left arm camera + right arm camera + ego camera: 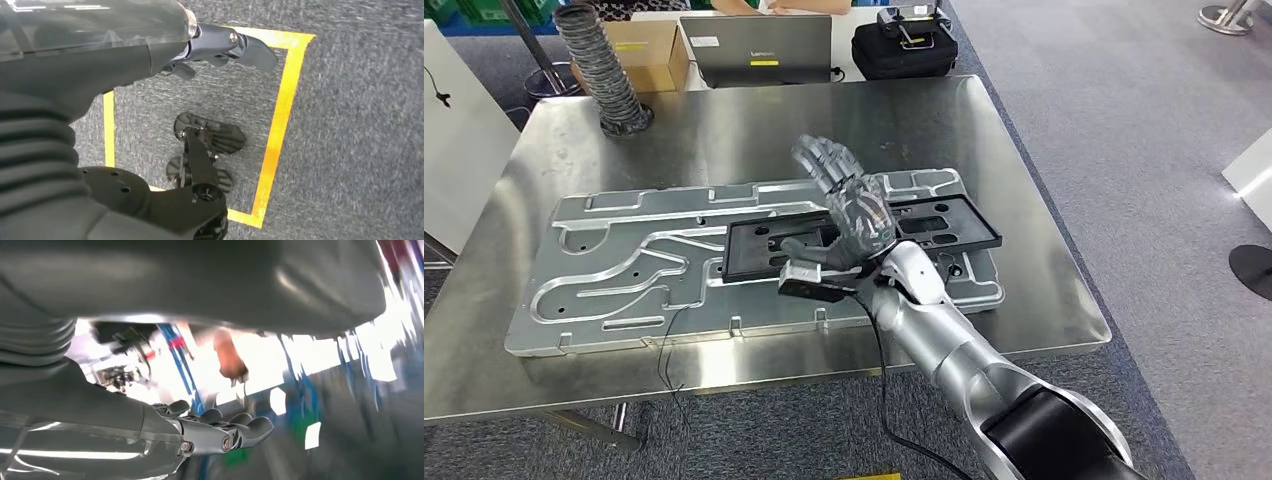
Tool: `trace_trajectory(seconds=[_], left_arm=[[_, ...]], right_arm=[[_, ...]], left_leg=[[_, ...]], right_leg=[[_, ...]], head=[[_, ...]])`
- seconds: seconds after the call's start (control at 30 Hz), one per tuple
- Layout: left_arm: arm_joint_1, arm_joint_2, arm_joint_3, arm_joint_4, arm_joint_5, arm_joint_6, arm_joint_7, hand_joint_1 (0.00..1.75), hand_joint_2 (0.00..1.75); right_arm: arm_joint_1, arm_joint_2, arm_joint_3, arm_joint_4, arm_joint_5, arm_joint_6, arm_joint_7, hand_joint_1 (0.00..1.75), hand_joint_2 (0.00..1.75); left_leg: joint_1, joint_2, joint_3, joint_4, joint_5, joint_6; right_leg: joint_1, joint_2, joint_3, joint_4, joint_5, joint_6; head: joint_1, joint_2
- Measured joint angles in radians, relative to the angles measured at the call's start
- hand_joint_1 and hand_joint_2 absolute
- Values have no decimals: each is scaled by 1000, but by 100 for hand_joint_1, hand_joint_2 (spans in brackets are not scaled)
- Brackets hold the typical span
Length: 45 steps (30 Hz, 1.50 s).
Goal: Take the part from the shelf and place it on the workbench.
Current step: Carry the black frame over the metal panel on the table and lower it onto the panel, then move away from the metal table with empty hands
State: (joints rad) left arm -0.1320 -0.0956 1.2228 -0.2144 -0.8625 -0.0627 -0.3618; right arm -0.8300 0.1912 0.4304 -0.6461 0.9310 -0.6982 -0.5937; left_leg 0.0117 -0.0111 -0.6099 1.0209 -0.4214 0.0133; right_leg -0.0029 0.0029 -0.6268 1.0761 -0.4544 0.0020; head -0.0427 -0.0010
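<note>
The black part (864,237) lay flat on the grey metal panel at frame centre; the right hand (849,200) hovered spread above it, holding nothing, so placement looked done.

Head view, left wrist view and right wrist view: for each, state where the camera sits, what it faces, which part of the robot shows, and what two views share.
Head view: high on the body, looking down at the steel workbench; black part; right hand raised, open.
Left wrist view: behind the left hand, facing carpet and yellow tape.
Right wrist view: behind the right hand, facing blurred surroundings.
Shared: head and right wrist views both show the right hand.
</note>
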Motion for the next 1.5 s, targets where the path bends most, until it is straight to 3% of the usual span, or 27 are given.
trace_trajectory(seconds=[0.03,0.1,0.17,0.2,0.3,0.33,0.37,0.4,0.47,0.53,0.67,0.73,0.8,0.83,0.87,0.9,1.0,1.07,1.13,1.2,1.23,1.3,1.33,1.37,1.4,1.43,1.5], left_arm=[[-1,-1,0,0,2,-3,1,0,0],[2,-2,0,0,11,-10,0,0,0],[11,1,1,0,24,-16,-7,0,0],[17,2,3,0,31,-18,-11,0,0],[31,6,8,0,45,-28,-20,0,0],[34,7,11,0,48,-31,-21,0,0],[37,8,14,0,51,-32,-22,0,0],[39,10,18,0,53,-33,-23,0,0],[41,13,23,0,56,-34,-24,0,0],[41,16,26,0,57,-37,-23,0,0],[42,17,31,0,64,-44,-14,0,0],[40,17,32,0,67,-49,-10,0,0],[38,18,33,0,67,-53,-8,0,0],[38,18,33,0,67,-54,-7,0,0],[39,18,33,0,67,-54,-7,0,0],[39,18,33,0,66,-53,-6,0,0],[37,19,38,0,52,-53,-6,0,0],[37,19,44,0,45,-54,-7,0,0],[36,20,48,0,44,-56,-12,0,0],[38,22,52,0,43,-62,-18,0,0],[39,23,54,0,43,-64,-21,0,0],[40,24,57,0,40,-66,-23,0,0],[40,24,59,0,38,-66,-24,0,0],[40,24,62,0,37,-66,-24,0,0],[40,24,65,0,36,-66,-24,0,0],[41,24,69,0,35,-65,-24,0,0],[40,25,73,0,35,-63,-25,0,0]], right_arm=[[10,2,-57,-60,-55,-1,-40,0,0],[51,-6,-149,-207,-188,-2,-73,0,0],[103,-29,-225,-387,-328,-3,-73,0,0],[126,-44,-261,-475,-385,-3,-69,0,0],[192,-96,-370,-711,-492,-3,-68,0,0],[220,-112,-409,-776,-506,-3,-74,0,0],[248,-126,-450,-832,-511,-3,-81,0,0],[276,-138,-496,-885,-509,-3,-89,0,0],[334,-158,-591,-976,-493,-3,-98,0,0],[400,-174,-689,-1052,-474,-2,-101,0,0],[531,-184,-850,-1128,-439,-2,-103,0,0],[588,-185,-909,-1139,-416,-2,-103,0,0],[640,-183,-959,-1140,-405,-2,-103,0,0],[666,-183,-980,-1139,-407,-2,-103,0,0],[689,-182,-998,-1138,-410,-2,-103,0,0],[708,-181,-1013,-1137,-414,-2,-102,0,0],[754,-177,-1043,-1132,-422,-2,-102,0,0],[776,-174,-1056,-1126,-424,-2,-103,0,0],[794,-170,-1067,-1113,-423,-1,-103,0,0],[815,-163,-1076,-1092,-419,0,-100,0,0],[825,-158,-1080,-1081,-418,1,-99,0,0],[840,-147,-1087,-1053,-412,1,-99,0,0],[848,-142,-1091,-1036,-409,1,-100,0,0],[856,-137,-1095,-1017,-407,1,-100,0,0],[863,-132,-1100,-997,-402,0,-101,0,0],[867,-128,-1105,-977,-395,0,-101,0,0],[870,-122,-1116,-939,-379,-1,-101,0,0]], left_leg=[[-1,-1,0,0,0,-3],[0,-4,0,-2,1,-13],[1,-4,-2,2,-8,-23],[0,-2,-11,26,-27,-27],[4,4,-84,205,-124,-36],[5,5,-107,258,-142,-38],[5,5,-115,280,-142,-38],[6,5,-101,258,-122,-38],[6,5,-29,124,-58,-31],[3,4,29,14,-27,-22],[0,3,39,-11,-22,1],[3,5,36,-19,-14,15],[1,6,27,-19,-8,22],[-1,6,21,-18,-5,23],[-2,6,15,-16,-2,23],[-2,6,9,-14,1,21],[-2,6,-4,-6,10,12],[-4,6,-6,-5,17,1],[-5,6,-7,-8,26,-13],[-3,6,-17,9,4,-25],[-2,6,-28,41,-31,-30],[-1,6,-62,157,-129,-36],[0,6,-76,220,-164,-39],[0,6,-79,263,-178,-40],[-1,6,-65,272,-171,-39],[-1,6,-33,244,-150,-35],[-7,6,69,107,-109,-21]], right_leg=[[4,-1,18,-40,11,-4],[9,-4,25,-59,12,-7],[2,-7,31,-69,18,-14],[-2,-8,34,-76,21,-18],[-5,-10,38,-81,23,-24],[-4,-10,39,-81,22,-24],[-4,-9,39,-80,21,-23],[-4,-9,41,-79,19,-21],[-3,-7,48,-78,14,-14],[0,-8,51,-74,10,-4],[-1,-7,49,-69,4,18],[-4,-5,28,-14,-45,28],[-8,-4,-21,116,-124,36],[-10,-4,-42,175,-151,39],[-11,-4,-49,205,-159,41],[-12,-5,-35,195,-147,41],[-11,-5,89,-1,-76,35],[-5,-3,127,-72,-58,23],[-3,-2,120,-76,-48,9],[-6,-5,111,-83,-36,-7],[-8,-7,103,-85,-27,-15],[-7,-8,83,-85,-11,-24],[-5,-8,72,-84,-3,-25],[-3,-8,60,-82,5,-26],[-1,-8,49,-81,13,-25],[2,-8,38,-79,20,-25],[5,-7,22,-76,33,-22]], head=[[0,0],[0,0],[0,0],[0,0],[0,0],[0,0],[0,0],[0,0],[0,0],[0,0],[0,0],[0,0],[0,0],[0,0],[0,0],[0,0],[0,0],[0,0],[0,0],[0,0],[0,0],[0,0],[0,0],[0,0],[0,0],[0,0],[0,0]])
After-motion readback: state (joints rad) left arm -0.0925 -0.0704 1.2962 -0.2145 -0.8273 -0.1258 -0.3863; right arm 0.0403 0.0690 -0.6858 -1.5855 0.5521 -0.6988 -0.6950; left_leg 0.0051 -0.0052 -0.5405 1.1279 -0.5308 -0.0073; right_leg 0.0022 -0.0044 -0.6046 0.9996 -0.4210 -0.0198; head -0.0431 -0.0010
